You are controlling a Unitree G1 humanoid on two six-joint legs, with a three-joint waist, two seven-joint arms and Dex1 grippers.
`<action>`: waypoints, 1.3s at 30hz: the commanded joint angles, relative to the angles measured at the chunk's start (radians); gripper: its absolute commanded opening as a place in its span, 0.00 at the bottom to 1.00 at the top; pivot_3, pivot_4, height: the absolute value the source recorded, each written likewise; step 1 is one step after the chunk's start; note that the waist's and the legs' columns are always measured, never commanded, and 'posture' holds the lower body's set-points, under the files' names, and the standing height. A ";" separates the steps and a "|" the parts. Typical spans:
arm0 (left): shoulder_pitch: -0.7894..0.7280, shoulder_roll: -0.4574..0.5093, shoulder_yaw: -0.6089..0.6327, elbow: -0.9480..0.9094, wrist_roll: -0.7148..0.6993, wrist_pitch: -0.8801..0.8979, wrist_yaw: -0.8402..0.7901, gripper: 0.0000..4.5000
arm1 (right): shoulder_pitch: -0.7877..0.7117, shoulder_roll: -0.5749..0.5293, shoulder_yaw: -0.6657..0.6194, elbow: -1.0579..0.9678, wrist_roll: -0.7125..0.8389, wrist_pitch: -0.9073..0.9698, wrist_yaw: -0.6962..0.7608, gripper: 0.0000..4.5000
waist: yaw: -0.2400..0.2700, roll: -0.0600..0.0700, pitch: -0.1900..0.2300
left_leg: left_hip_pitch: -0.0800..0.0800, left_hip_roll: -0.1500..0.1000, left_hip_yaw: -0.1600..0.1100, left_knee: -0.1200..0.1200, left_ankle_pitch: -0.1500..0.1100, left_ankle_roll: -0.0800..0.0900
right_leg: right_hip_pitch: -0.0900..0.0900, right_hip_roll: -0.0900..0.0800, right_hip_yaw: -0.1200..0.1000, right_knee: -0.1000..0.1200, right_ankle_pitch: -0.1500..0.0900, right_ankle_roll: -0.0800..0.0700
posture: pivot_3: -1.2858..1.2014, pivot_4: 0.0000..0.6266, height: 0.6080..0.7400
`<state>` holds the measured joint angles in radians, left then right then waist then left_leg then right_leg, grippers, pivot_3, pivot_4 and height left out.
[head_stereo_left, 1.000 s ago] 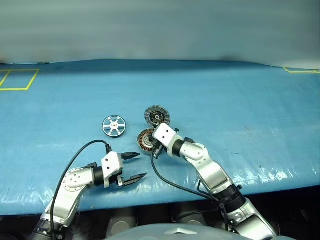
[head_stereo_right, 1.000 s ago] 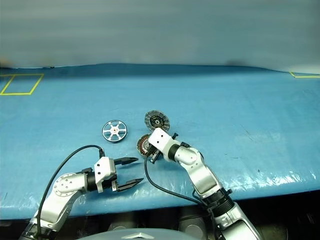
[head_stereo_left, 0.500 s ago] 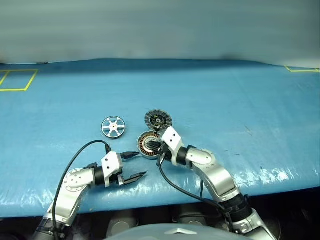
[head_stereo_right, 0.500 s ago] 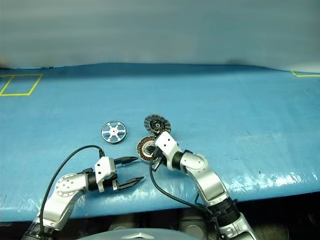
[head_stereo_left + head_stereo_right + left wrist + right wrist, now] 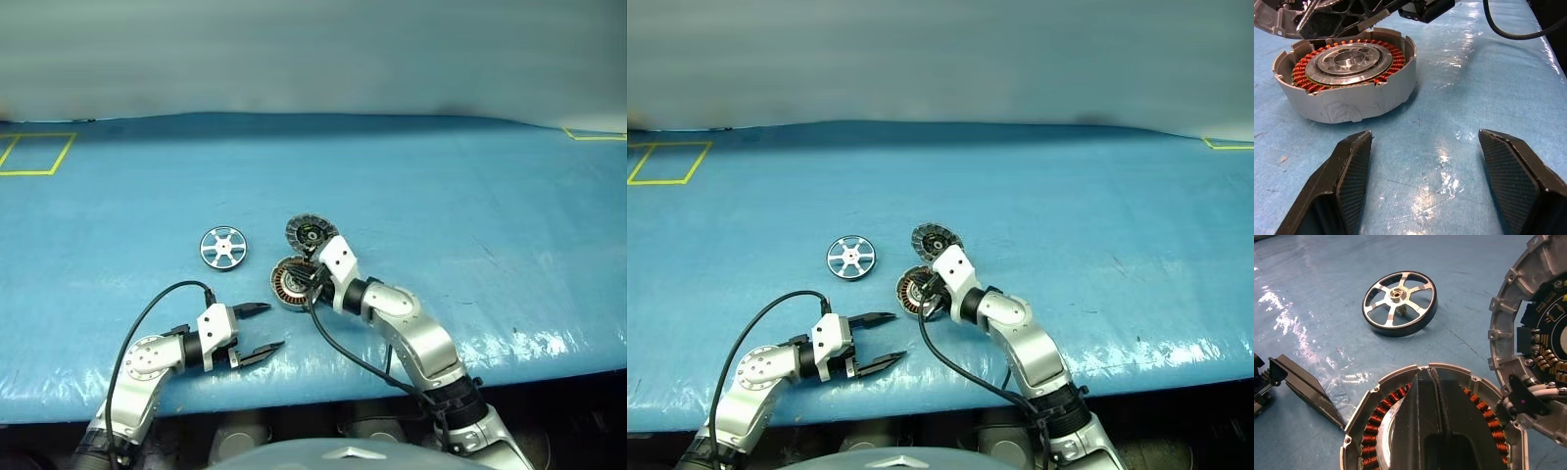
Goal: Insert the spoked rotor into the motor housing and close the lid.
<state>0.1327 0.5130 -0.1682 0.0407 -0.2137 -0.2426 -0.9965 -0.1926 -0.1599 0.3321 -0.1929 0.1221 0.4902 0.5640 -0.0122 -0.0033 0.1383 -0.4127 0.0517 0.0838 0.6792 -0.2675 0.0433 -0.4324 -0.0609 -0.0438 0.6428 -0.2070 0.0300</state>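
Currently the right claw [image 5: 1432,396], shut and empty, hovers over the motor housing [image 5: 291,281] near the bench's front edge, lid [image 5: 309,232] open. Guide the part-open, empty left claw [image 5: 263,328] to the spoked rotor [image 5: 222,247] and grasp its rim squarely.

A glossy blue plastic sheet [image 5: 470,206], faintly wrinkled and catching glare, covers the work surface. On it, the housing [image 5: 1347,81] shows a dull, scuffed grey metal wall around shiny copper-orange wire windings and a brushed steel centre. At its 10 o'clock lies the spoked wheel [image 5: 1399,303], polished bright metal with a dark rim. The opened lid [image 5: 1533,333], at the housing's 1 o'clock, is matt cast grey metal. The left gripper [image 5: 1425,186] has matt black fingers with a fine woven texture; a smooth black rubber cable [image 5: 162,304] trails behind.
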 commanded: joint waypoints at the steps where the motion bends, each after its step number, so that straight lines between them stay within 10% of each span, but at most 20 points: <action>1: 0.000 -0.003 -0.010 -0.044 0.005 0.004 0.010 0.83 | -0.013 -0.017 0.028 0.018 -0.018 -0.002 0.005 0.00 | -0.001 0.000 0.000 | 0.000 0.000 0.000 0.000 0.000 0.000 | 0.000 0.000 0.000 0.000 0.000 0.000 | 0.52 0.24 1.00; 22: 0.001 0.006 -0.021 -0.196 -0.004 0.138 0.065 0.83 | 0.004 -0.099 0.133 0.039 -0.059 -0.028 0.096 0.00 | -0.001 0.000 0.000 | 0.001 0.000 0.000 0.000 0.000 0.000 | 0.001 0.000 0.000 0.000 0.000 0.000 | 0.52 0.24 1.00; 39: 0.029 0.021 -0.019 -0.286 -0.009 0.200 0.085 0.83 | 0.000 0.040 -0.068 0.021 0.182 0.112 0.063 0.00 | 0.000 0.000 0.001 | 0.000 0.000 0.000 0.001 0.000 0.000 | 0.001 0.000 0.000 0.000 0.000 0.000 | 0.52 0.24 1.00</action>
<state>0.1623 0.5321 -0.1878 -0.2051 -0.2141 -0.0445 -0.9158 -0.1835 -0.1129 0.2582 -0.1405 0.3066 0.6143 0.6298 -0.0119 -0.0031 0.1389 -0.4123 0.0517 0.0836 0.6797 -0.2675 0.0433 -0.4315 -0.0606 -0.0435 0.6430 -0.2068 0.0299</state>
